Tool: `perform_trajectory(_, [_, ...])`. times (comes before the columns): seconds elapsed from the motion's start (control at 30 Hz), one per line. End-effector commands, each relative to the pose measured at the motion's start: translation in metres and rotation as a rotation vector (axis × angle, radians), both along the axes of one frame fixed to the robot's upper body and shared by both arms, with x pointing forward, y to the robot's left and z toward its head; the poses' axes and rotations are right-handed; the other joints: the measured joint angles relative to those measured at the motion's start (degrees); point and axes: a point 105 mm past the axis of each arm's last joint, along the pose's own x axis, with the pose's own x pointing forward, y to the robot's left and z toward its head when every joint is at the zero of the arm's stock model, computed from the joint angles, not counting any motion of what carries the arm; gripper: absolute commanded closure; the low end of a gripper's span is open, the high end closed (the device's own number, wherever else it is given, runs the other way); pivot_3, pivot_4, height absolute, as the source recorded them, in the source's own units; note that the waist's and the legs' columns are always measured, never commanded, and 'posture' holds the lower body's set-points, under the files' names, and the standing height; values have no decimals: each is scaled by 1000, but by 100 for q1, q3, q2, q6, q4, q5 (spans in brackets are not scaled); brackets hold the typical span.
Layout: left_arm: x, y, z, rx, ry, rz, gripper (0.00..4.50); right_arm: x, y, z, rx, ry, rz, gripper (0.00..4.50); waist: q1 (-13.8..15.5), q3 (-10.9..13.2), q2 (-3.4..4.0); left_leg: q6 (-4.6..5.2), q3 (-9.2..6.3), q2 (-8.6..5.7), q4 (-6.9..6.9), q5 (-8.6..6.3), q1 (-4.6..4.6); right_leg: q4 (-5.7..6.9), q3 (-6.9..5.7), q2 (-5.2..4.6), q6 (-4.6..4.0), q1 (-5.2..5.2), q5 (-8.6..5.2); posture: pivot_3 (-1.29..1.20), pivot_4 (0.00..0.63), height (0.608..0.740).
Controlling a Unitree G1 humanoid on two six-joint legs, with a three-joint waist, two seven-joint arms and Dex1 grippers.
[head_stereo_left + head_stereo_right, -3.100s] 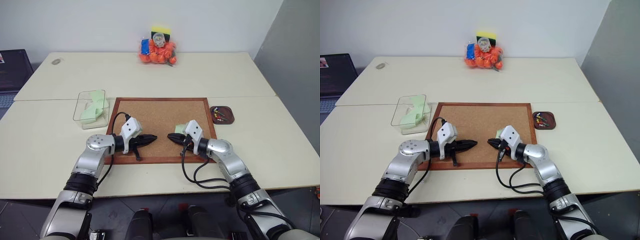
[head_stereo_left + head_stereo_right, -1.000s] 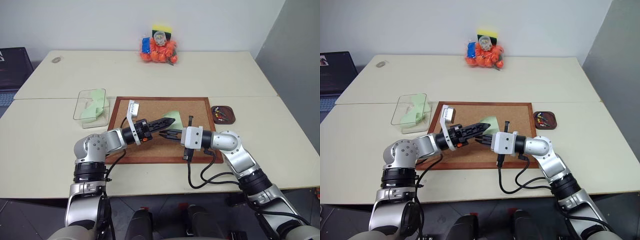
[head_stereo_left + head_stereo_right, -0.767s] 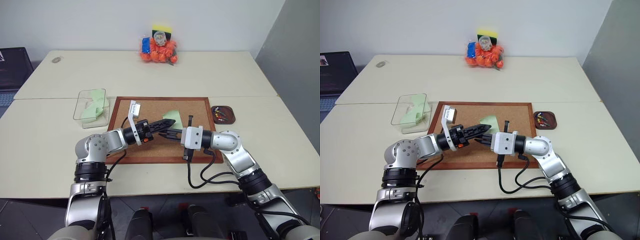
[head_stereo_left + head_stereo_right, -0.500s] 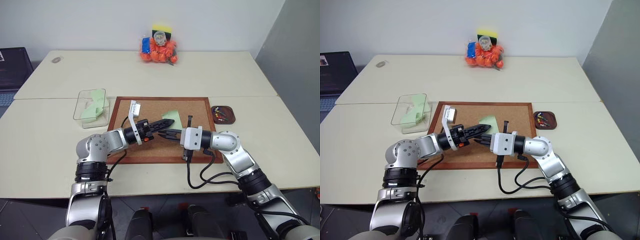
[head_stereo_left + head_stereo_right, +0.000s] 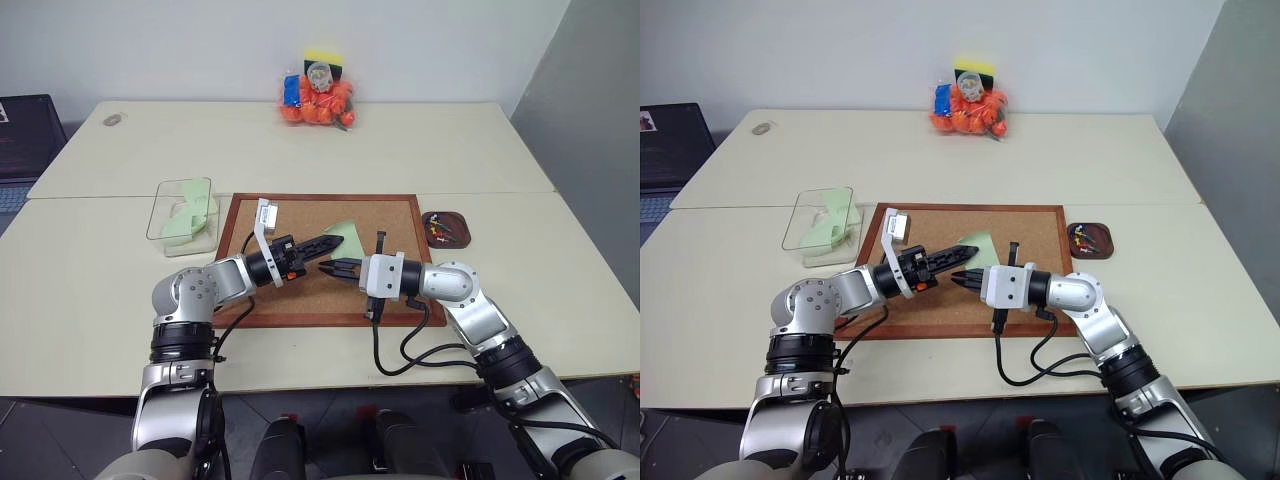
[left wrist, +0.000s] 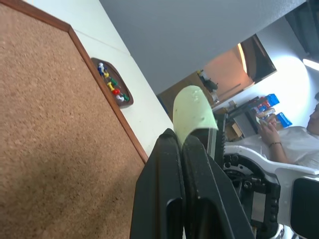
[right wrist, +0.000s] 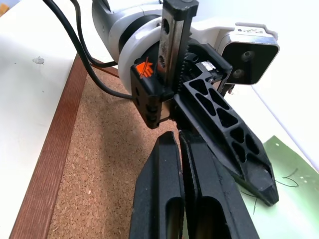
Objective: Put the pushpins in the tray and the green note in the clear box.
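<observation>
Two grippers meet over the middle of the cork board, tip to tip. The left gripper reaches in from the left, its two black fingers pressed together on the green note. In the left wrist view the note rises from between the closed fingertips and curls over at its free end, its long axis running roughly along the fingers and on past their tips. From the head camera the note lies slanted, its free end toward the board's far right corner.

The right gripper points left across the board, its fingers shut, their tips at the note's near edge; whether they still pinch it cannot be told.

The clear box, already holding green paper, sits just off the board's left edge. The tray with the pushpins lies just off its right edge.
</observation>
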Motion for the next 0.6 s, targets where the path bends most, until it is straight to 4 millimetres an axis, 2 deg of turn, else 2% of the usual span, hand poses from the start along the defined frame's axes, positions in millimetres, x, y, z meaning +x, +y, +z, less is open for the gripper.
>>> perform_trajectory(0.03, [4, 2, 14, -10, -54, 12, 4475, 2, 0, 18, 41, -51, 0, 4500, 0, 0, 0, 0, 0, 0, 0, 0, 0, 0, 0, 0, 0, 0, 0, 0, 150, 740])
perform_trajectory(0.4, [-2, 2, 4, 126, -164, -24, 4475, 0, -11, 44, 137, -70, -57, 4500, 5, 0, 0, 0, 1, 0, 0, 0, 0, 0, 1, -1, 0, 0, 0, 0, 150, 740])
perform_trajectory(0.6, [3, 2, -1, 175, -206, -11, 4475, -1, -13, 65, 282, 21, -96, 4500, 1, 0, 0, 0, 1, 0, 0, 0, 0, 0, 1, -1, 0, 0, 0, 0, 150, 740])
